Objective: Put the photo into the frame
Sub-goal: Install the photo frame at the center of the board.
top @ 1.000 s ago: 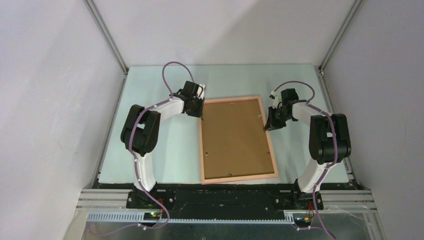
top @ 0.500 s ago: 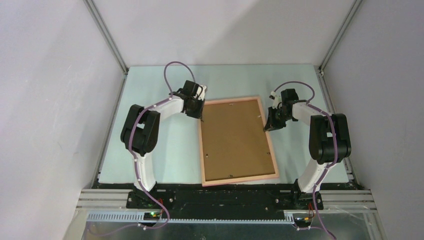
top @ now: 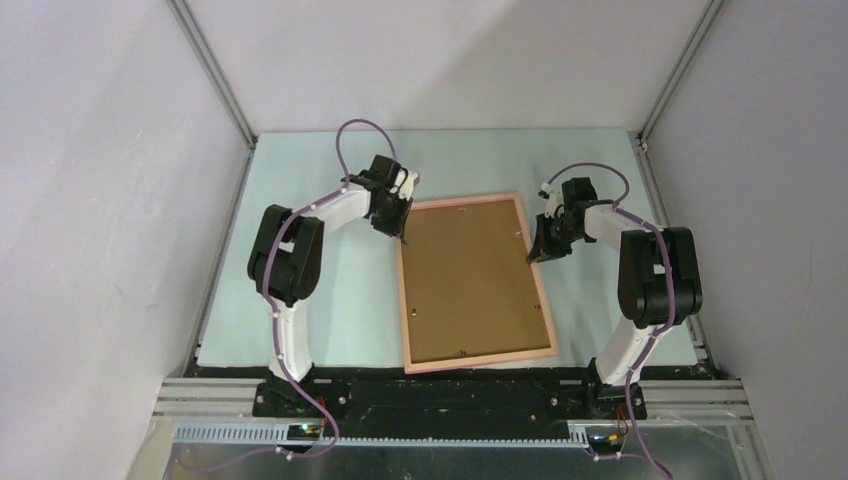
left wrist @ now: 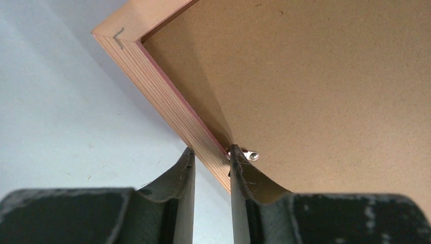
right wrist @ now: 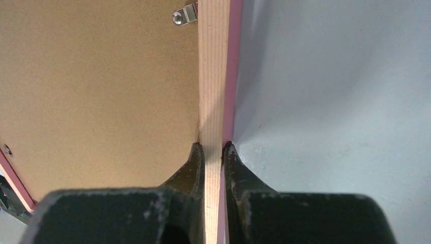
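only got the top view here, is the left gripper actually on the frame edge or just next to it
observer: it's on it. The left wrist view shows the left gripper closed across the frame rail, gripping it from the outside and the inside.
operator: anything close to it on the inside
observer: yes, a small metal clip sits right beside the grip, on the brown backing board.
operator: and the right one
observer: the right wrist view shows the right gripper pinching the opposite rail, with a second clip farther along the rail, clear of the grip.
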Action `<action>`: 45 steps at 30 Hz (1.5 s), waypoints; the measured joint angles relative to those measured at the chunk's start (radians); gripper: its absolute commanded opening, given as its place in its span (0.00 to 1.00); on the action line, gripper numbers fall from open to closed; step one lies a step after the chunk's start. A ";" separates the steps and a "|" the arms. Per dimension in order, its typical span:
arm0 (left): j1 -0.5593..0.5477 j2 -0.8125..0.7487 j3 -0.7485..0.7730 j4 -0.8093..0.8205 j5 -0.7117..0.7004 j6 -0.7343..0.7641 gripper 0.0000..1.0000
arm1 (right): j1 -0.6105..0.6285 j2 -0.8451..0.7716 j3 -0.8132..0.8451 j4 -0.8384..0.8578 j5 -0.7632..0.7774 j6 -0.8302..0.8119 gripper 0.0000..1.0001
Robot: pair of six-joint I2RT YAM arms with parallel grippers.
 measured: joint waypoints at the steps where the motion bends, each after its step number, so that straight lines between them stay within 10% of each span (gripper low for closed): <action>1: 0.000 0.004 0.006 -0.008 0.002 0.005 0.14 | 0.000 0.000 0.000 0.000 0.000 0.000 0.00; 31: -0.014 0.097 0.178 -0.216 0.027 0.190 0.37 | 0.003 0.007 0.010 -0.011 0.003 0.000 0.00; 45: 0.063 0.154 0.224 -0.256 0.192 0.035 0.49 | 0.003 0.007 0.010 -0.011 0.003 0.000 0.00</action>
